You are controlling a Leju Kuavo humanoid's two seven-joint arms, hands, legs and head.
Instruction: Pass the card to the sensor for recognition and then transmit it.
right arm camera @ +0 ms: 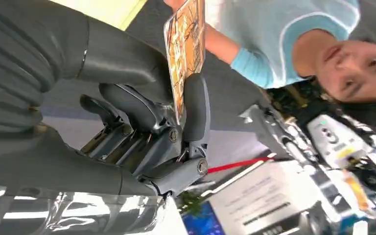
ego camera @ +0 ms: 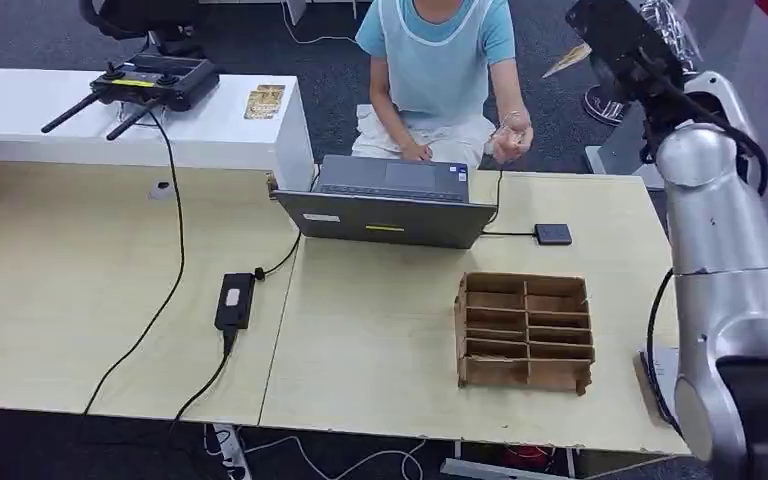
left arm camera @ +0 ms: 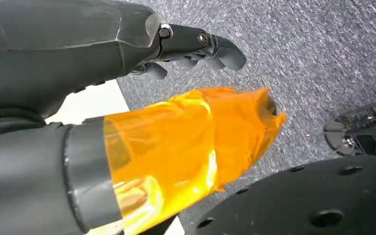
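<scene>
**Right hand holds the card up toward the seated person**

Head view: the right hand [ego camera: 628, 45] is raised at the upper right of the frame, dark against the grey floor, with the card [ego camera: 569, 61] poking out at its left edge. The silver right arm [ego camera: 720, 250] runs down the right side. At top centre a person [ego camera: 440, 70] in a light blue top sits behind an open laptop [ego camera: 390, 205], one hand lifted near the table edge. A small dark sensor pad [ego camera: 553, 234] lies right of the laptop, joined to it by a cable. A brown cardboard divider box [ego camera: 526, 331] sits at lower centre-right on the light wooden table [ego camera: 380, 340]. A power brick [ego camera: 234, 298] lies left of centre; a black controller [ego camera: 155, 80] with antennas rests on a white bench at upper left.

Left wrist view: the left hand [left arm camera: 196, 46] hangs over grey carpet, its dark fingers gently curled with nothing in them; its thumb [left arm camera: 191, 142], mid-frame, is wrapped in orange film.

Right wrist view: the right hand [right arm camera: 152, 127] pinches the card [right arm camera: 186, 49] between thumb and a dark finger; the card stands edge-on toward upper centre, its printed orange-brown face visible, with the person behind it.
</scene>
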